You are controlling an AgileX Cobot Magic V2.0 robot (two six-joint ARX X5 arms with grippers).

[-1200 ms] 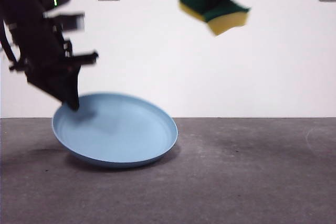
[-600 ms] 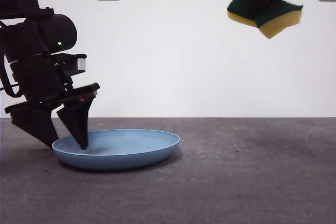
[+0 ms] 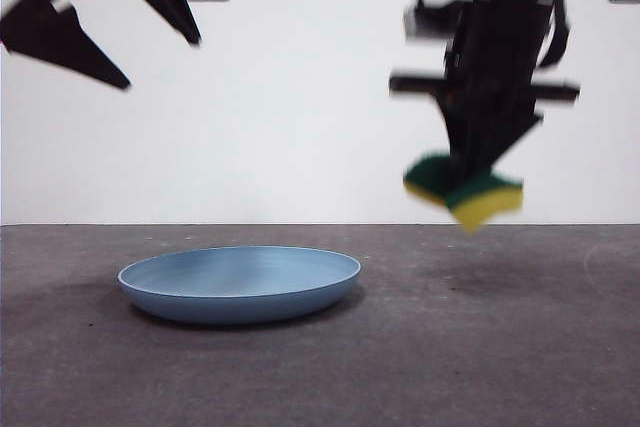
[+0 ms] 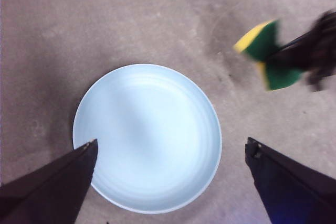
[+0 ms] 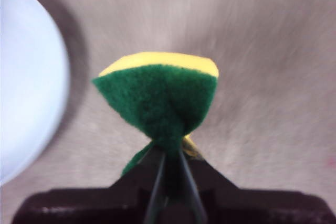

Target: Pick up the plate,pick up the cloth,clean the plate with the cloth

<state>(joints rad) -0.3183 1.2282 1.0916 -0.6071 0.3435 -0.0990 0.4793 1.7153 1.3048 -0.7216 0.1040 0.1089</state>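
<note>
Front view first: the plate [image 3: 240, 283] lies flat on the grey desk [image 3: 480, 347], nothing touching it, while the right claw [image 3: 468, 185] hangs above the desk just to one side of it, pinched tight on the sponge [image 3: 464, 190]. Right wrist view confirms it, with the sponge [image 5: 159, 96] squeezed into a fold between the closed jaws, green scouring face toward the camera, yellow foam behind, and the plate's rim [image 5: 31, 98] off at the edge. Up high is the left claw [image 3: 100, 7], jaws spread wide and holding nothing; the left wrist view looks straight down between them onto the plate [image 4: 147, 137], with the sponge [image 4: 270, 59] off beyond the rim. So the sponge is in hand but the plate is not, and by my reading the wiping step is not on at this instant. Scrubbing is over: the left claw has already held the plate tilted up and set it back down; next the right claw has to lower the sponge to the desk and let it go.
</note>
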